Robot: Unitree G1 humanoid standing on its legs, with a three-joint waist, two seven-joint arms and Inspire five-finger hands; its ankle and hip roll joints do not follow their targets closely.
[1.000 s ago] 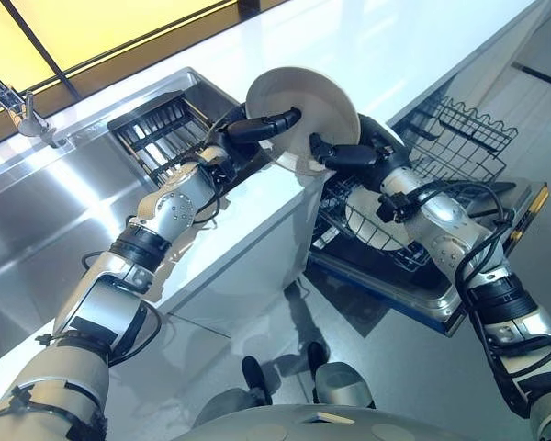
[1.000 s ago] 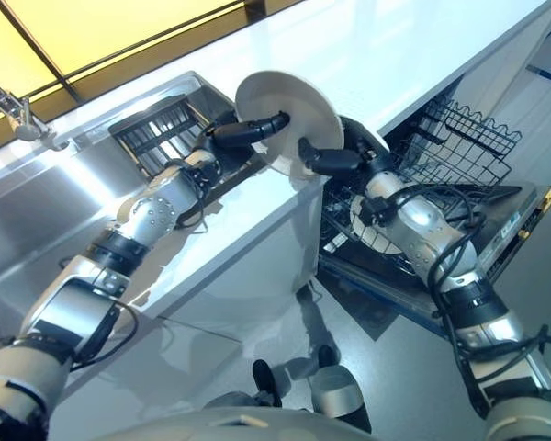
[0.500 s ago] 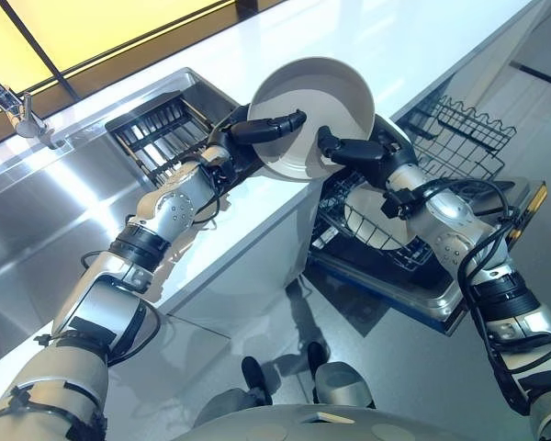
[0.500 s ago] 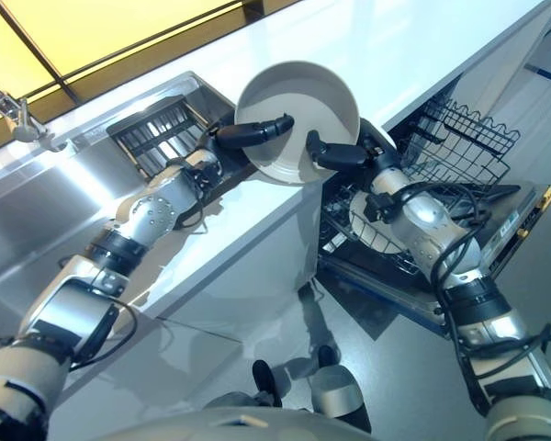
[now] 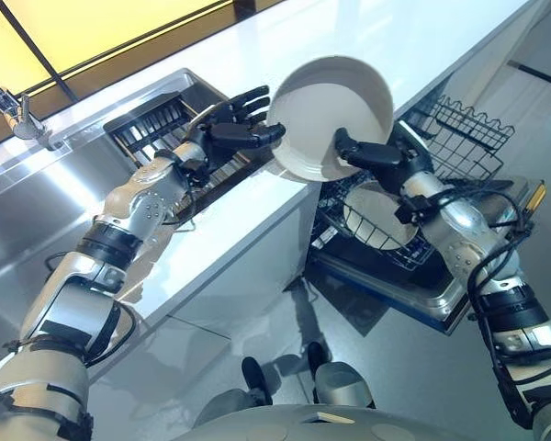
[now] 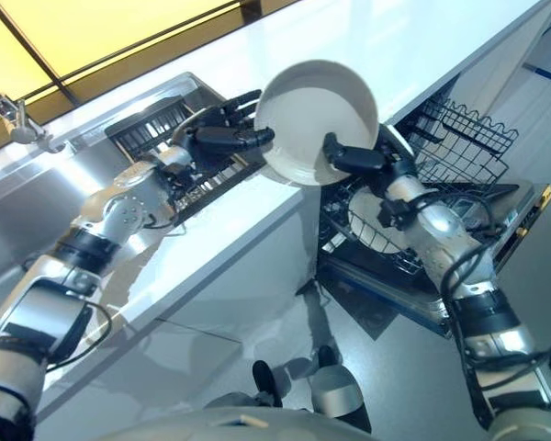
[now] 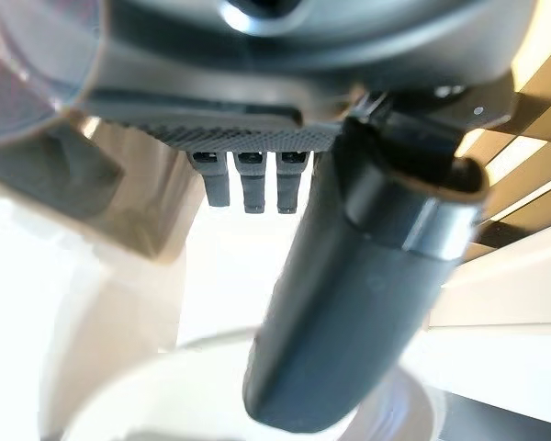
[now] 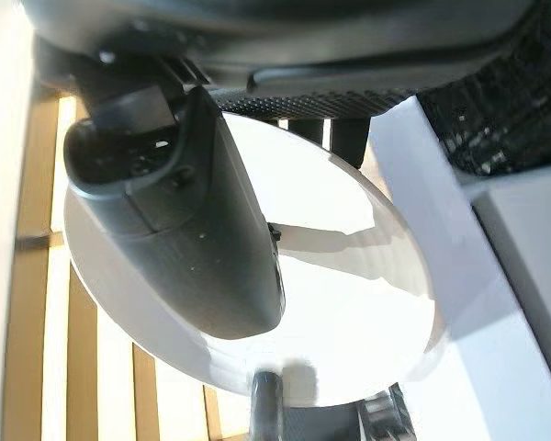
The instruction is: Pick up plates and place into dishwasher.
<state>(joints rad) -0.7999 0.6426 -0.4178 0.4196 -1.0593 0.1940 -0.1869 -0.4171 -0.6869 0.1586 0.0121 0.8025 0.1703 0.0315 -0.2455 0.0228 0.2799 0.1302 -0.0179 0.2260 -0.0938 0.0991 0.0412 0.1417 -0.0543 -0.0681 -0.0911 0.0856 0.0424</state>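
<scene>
White bench (image 5: 257, 230) runs across the scene, and above its edge the right hand (image 5: 372, 154) has thumb and fingers clamped on the rim of the plate (image 5: 331, 115), holding it tilted in the air. Left hand (image 5: 234, 124) hovers just left of it, fingers spread. Right of the bench, the dishwasher rack (image 5: 459, 147) holds another plate (image 5: 378, 213).

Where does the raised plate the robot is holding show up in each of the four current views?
Left eye view: plate, upper centre, pinched by the right hand.
Right eye view: upper centre, beside the left hand.
Left wrist view: pale rim along the lower edge.
Right wrist view: large disc behind the thumb.
Shared landmark: white bench.
</scene>
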